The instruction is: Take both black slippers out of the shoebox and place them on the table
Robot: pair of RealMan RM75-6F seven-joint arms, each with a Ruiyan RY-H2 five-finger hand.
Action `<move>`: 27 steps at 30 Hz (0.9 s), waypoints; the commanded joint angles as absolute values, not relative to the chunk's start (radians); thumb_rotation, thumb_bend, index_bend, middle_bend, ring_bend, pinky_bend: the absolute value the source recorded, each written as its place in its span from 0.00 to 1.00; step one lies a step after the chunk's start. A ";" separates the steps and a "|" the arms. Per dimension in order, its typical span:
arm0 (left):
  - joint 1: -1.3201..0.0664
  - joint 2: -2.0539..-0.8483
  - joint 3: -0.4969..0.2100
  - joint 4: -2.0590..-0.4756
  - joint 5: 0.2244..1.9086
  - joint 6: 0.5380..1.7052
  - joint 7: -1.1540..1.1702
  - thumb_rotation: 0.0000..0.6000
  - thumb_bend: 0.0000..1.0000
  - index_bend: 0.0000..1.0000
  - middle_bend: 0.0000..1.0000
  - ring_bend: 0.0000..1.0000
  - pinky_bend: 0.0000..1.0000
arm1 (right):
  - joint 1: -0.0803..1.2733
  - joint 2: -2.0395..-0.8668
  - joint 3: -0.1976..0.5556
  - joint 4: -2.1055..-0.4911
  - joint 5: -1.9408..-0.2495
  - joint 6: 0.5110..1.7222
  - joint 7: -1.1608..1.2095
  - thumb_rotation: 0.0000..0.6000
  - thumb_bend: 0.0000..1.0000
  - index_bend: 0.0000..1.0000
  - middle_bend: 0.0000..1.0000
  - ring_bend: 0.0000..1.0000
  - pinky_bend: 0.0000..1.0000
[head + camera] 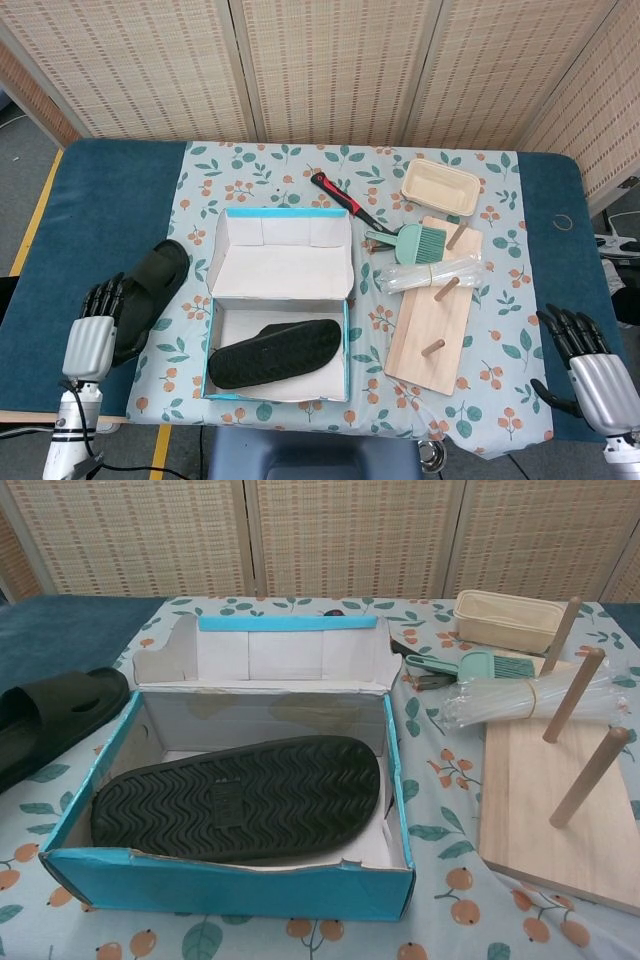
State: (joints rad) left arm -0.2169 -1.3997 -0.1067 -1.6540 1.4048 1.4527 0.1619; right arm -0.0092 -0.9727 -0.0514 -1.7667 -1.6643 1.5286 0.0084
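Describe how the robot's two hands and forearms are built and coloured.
Both match: the left hand and right hand have a ribbed silver-grey back and black fingers. Below the left hand a white cylindrical wrist with a dark band shows, and a thin black cable beside it.

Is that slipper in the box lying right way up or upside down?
Upside down. The slipper in the shoebox shows its wavy-treaded sole facing up, lying flat on the box floor.

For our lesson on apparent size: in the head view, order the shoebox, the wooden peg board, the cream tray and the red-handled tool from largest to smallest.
1. shoebox
2. wooden peg board
3. cream tray
4. red-handled tool
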 commanded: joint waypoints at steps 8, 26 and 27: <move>-0.356 -1.183 -0.079 -2.041 1.379 1.116 -0.179 1.00 0.35 0.00 0.00 0.00 0.08 | -0.008 -0.971 -0.057 -1.766 -1.676 1.526 0.011 1.00 0.15 0.00 0.00 0.00 0.00; -0.635 -1.419 -0.101 -1.909 0.909 0.919 0.277 1.00 0.35 0.00 0.00 0.00 0.09 | -0.011 -0.954 -0.061 -1.756 -1.685 1.534 0.056 1.00 0.15 0.00 0.00 0.00 0.00; -0.647 -1.413 -0.097 -1.913 0.878 0.907 0.293 1.00 0.35 0.00 0.00 0.00 0.09 | -0.011 -0.954 -0.061 -1.755 -1.685 1.535 0.057 1.00 0.15 0.00 0.00 0.00 0.00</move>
